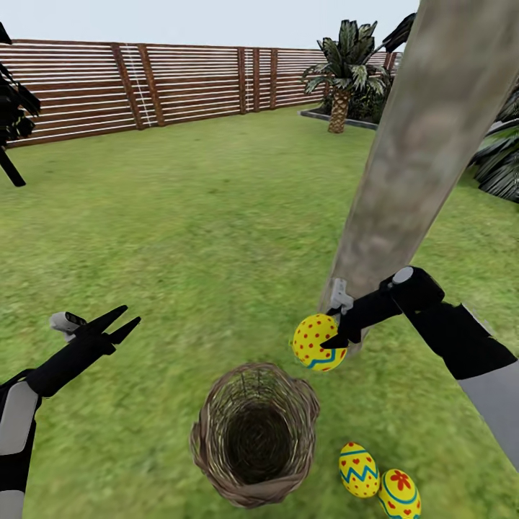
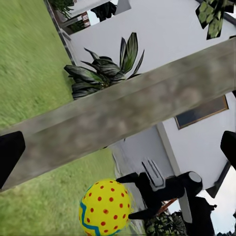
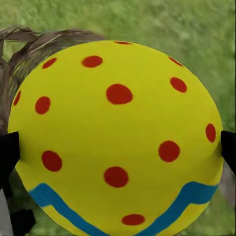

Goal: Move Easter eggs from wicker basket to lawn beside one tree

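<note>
- Yellow egg with red dots and a blue zigzag band: clamped between the two black fingers of the right gripper, raised above the grass and just in front of the thick, pale grey-beige mottled tree trunk.
- In the right wrist view this dotted egg spans the gap between the finger pads on either side.
- Small round tan-brown wicker basket with a braided rim: on the mottled green lawn, below the right gripper and toward the robot; its hollow looks bare.
- Two more yellow eggs, one with blue zigzags and one with a red flower: touching each other on the grass, beside the basket, below the right gripper.
- Left gripper: fingers spread, grasping nothing, well apart from the basket.
- Brown horizontal-slat wooden fence: far beyond both grippers.
</note>
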{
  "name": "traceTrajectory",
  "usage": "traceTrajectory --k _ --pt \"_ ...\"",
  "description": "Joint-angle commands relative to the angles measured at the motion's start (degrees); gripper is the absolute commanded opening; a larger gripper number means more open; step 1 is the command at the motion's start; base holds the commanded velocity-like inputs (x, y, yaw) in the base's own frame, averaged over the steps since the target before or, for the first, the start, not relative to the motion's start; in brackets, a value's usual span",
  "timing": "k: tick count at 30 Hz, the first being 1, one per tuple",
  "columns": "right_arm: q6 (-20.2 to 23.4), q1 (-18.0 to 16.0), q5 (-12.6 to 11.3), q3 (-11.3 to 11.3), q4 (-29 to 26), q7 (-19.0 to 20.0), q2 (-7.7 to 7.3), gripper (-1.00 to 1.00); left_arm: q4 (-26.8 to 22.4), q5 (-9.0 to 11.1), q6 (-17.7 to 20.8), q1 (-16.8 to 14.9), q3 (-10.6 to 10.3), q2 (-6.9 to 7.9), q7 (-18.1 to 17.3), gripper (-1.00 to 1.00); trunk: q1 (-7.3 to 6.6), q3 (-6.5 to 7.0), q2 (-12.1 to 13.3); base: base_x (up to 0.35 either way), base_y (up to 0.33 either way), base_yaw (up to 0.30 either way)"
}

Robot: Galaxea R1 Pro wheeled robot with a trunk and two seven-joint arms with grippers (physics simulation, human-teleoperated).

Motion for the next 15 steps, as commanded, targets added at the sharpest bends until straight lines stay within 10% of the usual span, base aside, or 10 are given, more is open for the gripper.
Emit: traceTrajectory --k 1,15 --pt "0.5 0.0 2.6 0.1 0.0 0.3 -0.04 -1.0 0.0 0.0 0.2 0.0 0.0 0.0 -0.1 1.0 -0.01 0.03 0.0 0.0 0.0 -0.199" --pt "0.6 0.1 5.9 0.0 0.8 0.4 -0.51 -1.0 0.1 0.1 0.2 0.0 0.1 0.0 -0.2 1.0 -0.01 0.92 0.0 0.0 0.0 -0.223"
